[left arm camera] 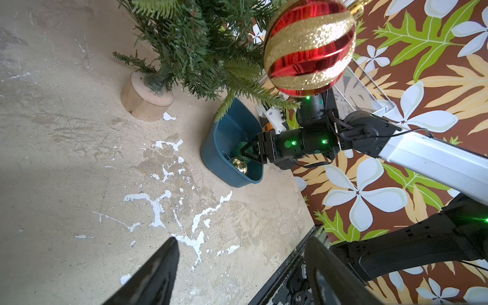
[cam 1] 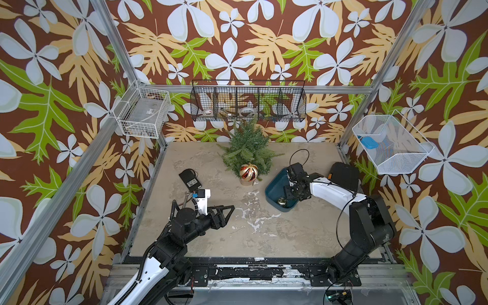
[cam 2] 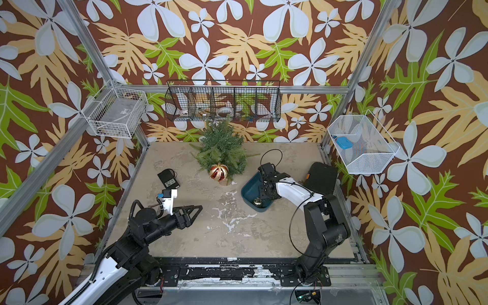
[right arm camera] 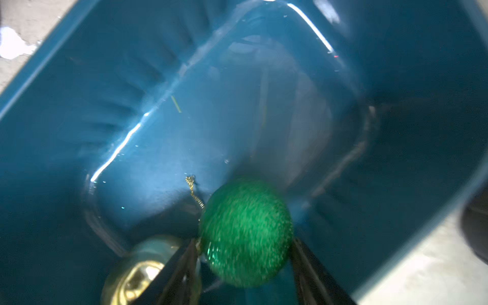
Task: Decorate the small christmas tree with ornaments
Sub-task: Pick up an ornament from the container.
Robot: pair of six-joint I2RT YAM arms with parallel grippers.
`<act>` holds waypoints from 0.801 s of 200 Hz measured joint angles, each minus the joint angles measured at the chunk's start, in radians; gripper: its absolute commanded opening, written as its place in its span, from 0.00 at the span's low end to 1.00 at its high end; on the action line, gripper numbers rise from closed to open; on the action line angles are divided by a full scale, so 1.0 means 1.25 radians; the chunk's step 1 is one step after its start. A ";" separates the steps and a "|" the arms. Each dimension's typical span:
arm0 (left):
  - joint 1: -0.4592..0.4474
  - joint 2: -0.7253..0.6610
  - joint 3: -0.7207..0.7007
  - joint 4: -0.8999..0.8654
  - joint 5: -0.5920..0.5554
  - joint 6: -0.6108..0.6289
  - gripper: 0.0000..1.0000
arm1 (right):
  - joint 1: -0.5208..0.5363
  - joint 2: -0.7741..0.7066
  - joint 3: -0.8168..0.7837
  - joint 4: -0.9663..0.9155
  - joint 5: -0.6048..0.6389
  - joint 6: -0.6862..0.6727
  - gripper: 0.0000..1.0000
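Green bauble (right arm camera: pixel 245 232) between right pincer (right arm camera: pixel 244 240) jaws, inside blue tray (right arm camera: pixel 79 105).

The left arm (cam 1: pixel 184 227) and the right arm (cam 1: pixel 369 224) are both wearing round black joints and smooth white shells. A ribbed black hose (cam 1: pixel 173 208) is running along the left one, and a thin black cable (cam 1: pixel 299 149) along the right. Little green lights (left arm camera: pixel 292 142) are glowing on the right arm. The left gripper (cam 1: pixel 232 208) is showing thin, pointy black jaws.

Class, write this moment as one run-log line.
right gripper: part open around green ornament | left gripper: open, empty | red ornament: on tree | gold ornament: in tray
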 measured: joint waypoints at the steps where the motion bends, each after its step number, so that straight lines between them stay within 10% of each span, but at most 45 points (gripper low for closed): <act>1: 0.000 0.000 0.000 0.000 0.000 -0.001 0.77 | 0.000 0.000 0.000 0.001 0.000 0.000 0.59; 160: 0.000 -0.009 0.005 0.000 0.000 -0.018 0.76 | 0.001 0.045 -0.014 0.080 -0.035 0.002 0.60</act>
